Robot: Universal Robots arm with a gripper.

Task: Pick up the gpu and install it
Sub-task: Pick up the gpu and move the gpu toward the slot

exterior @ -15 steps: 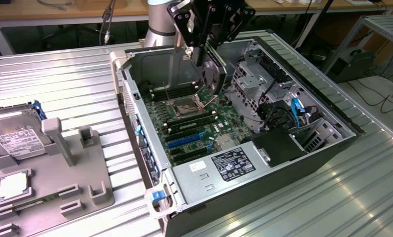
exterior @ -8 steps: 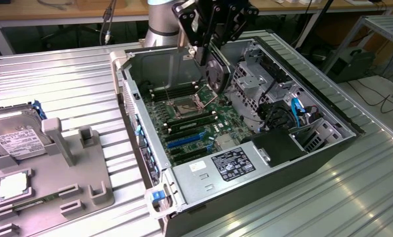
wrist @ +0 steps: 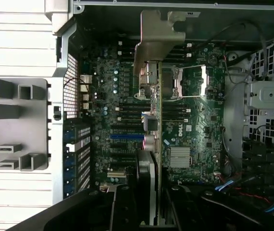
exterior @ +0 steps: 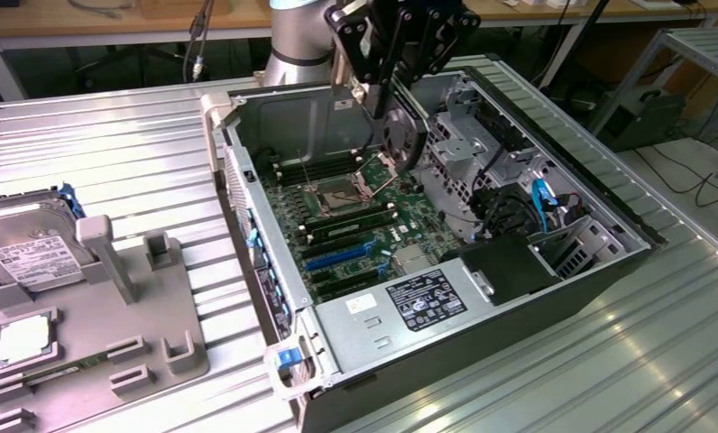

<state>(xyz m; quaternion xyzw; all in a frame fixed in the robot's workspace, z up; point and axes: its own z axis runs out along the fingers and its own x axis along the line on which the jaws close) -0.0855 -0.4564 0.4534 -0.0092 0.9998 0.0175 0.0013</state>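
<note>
While the open computer case (exterior: 299, 117) holds its motherboard (exterior: 359, 225) and the grey tray (exterior: 142, 343) a hard drive (exterior: 23, 244), the exterior view shows the gripper (exterior: 390, 104) clamped on the gpu (exterior: 404, 140), upright above that motherboard. From the wrist view, the gpu is edge-on: a thin green card with a silver bracket (wrist: 158, 33).

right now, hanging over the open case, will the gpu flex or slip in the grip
Probably stiff: the gpu hangs straight from the pincer, no visible sag. Likely fragile: bare green board edge shows. Might pivot, being gripped near the middle only.
</note>
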